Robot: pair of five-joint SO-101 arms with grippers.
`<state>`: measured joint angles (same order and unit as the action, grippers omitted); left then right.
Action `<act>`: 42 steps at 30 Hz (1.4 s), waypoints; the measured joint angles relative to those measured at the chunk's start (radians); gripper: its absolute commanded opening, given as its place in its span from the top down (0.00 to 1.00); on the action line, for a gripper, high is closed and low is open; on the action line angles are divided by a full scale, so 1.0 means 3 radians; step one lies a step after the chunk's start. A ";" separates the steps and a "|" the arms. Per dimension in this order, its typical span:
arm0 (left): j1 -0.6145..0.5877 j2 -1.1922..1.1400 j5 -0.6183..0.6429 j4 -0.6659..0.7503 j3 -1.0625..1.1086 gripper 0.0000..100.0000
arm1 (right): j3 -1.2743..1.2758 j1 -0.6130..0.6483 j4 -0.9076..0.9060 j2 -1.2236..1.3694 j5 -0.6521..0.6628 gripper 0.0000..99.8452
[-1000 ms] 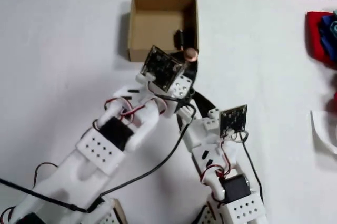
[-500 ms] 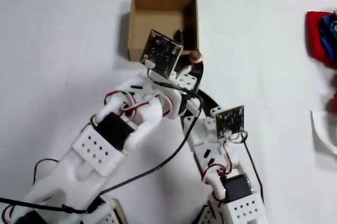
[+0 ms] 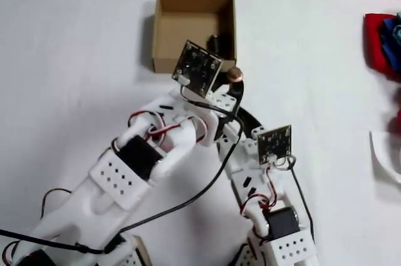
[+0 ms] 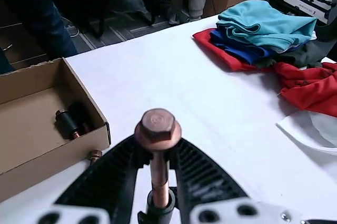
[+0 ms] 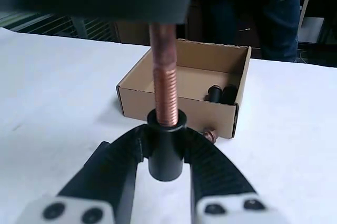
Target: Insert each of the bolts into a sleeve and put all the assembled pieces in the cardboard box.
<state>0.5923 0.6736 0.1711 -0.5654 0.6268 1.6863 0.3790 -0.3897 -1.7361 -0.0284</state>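
Left hand point(image 4: 157, 149) grips the bolt point(image 4: 157, 125), thread seated in the sleeve point(image 5: 166, 158) clamped by the right hand point(image 5: 166, 142), beside the cardboard box point(image 5: 205, 110).

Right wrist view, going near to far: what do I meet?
Right gripper shut on the sleeve, bolt in it → loose bolt on the table → cardboard box → assembled pieces inside.
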 measured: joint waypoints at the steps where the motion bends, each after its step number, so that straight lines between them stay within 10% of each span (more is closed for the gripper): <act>1: 0.0000 0.0000 0.0000 0.0000 0.0005 0.97 | 0.0000 0.0000 0.0000 0.0000 0.0000 0.98; 18: 0.0005 0.0000 -0.0005 -0.0041 0.0307 0.88 | 0.0000 0.0010 0.0000 -0.0005 0.0000 0.98; 42: -0.0205 0.0010 -0.0087 -0.1453 -0.0731 0.88 | 0.0000 0.0010 -0.0286 0.0000 0.0005 0.98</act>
<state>0.5309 0.6767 0.1450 -1.0012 0.4074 1.6863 0.3821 -0.4757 -1.7361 -0.0269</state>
